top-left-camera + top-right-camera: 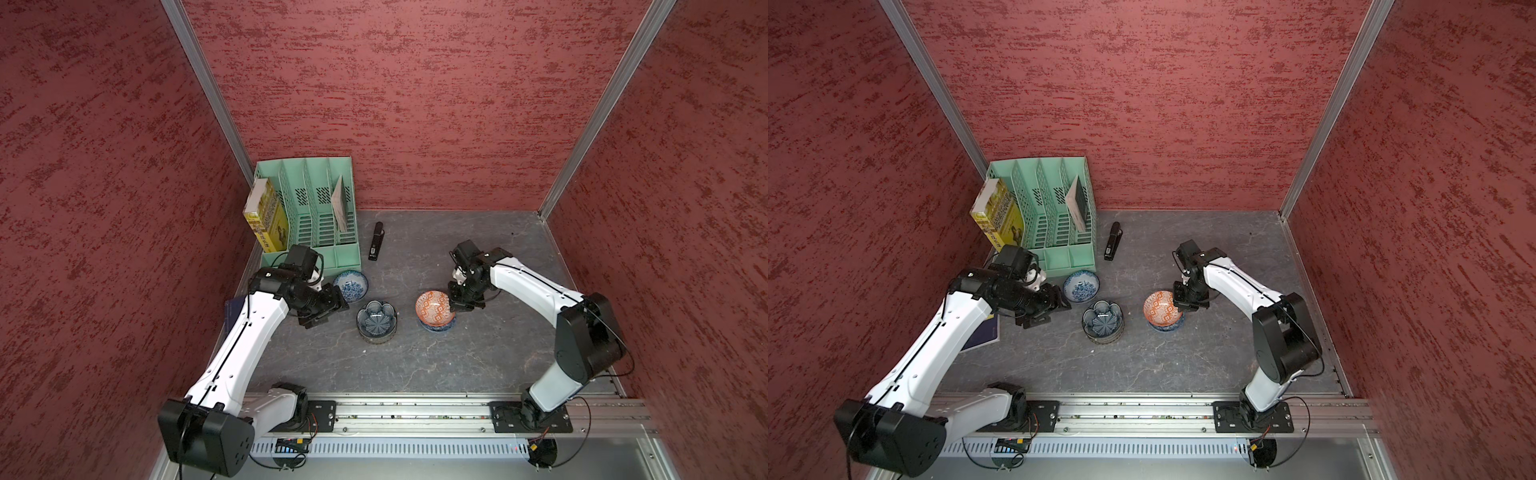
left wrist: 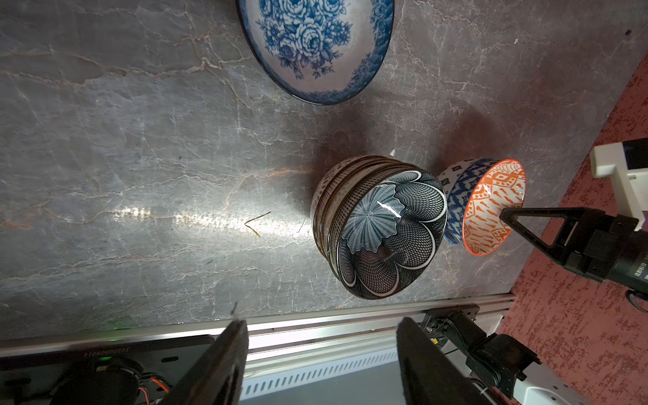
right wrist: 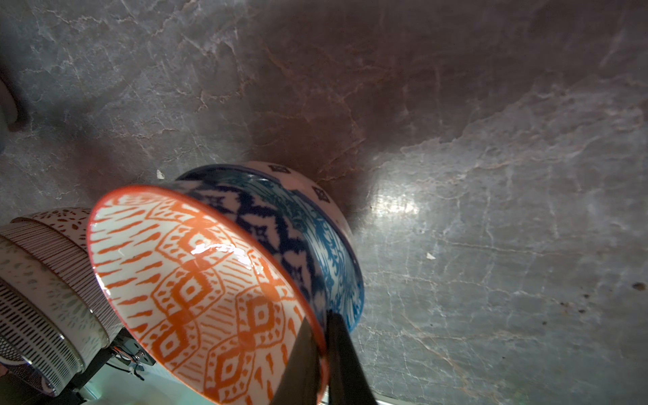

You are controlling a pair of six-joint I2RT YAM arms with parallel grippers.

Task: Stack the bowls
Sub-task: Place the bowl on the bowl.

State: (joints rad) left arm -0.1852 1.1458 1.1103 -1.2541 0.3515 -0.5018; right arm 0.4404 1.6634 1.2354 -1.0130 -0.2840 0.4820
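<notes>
The orange bowl (image 1: pixel 432 309), sitting in a blue bowl (image 3: pixel 333 252) on the table (image 1: pixel 415 365), is being pinched at its rim by the right end effector (image 3: pixel 321 336). Nothing is being held by the open left end effector (image 2: pixel 321 326). The orange bowl is probably slippery and breakable, and the bowl stack (image 1: pixel 377 322) nearby could be bumped.

The orange-patterned bowl (image 3: pixel 196 280) is glossy glazed ceramic; the tabletop (image 2: pixel 140 157) shows a veined, stone-like surface with faint sheen. The file rack (image 1: pixel 309 216) is matt green plastic, the walls (image 1: pixel 415 104) rough-textured
</notes>
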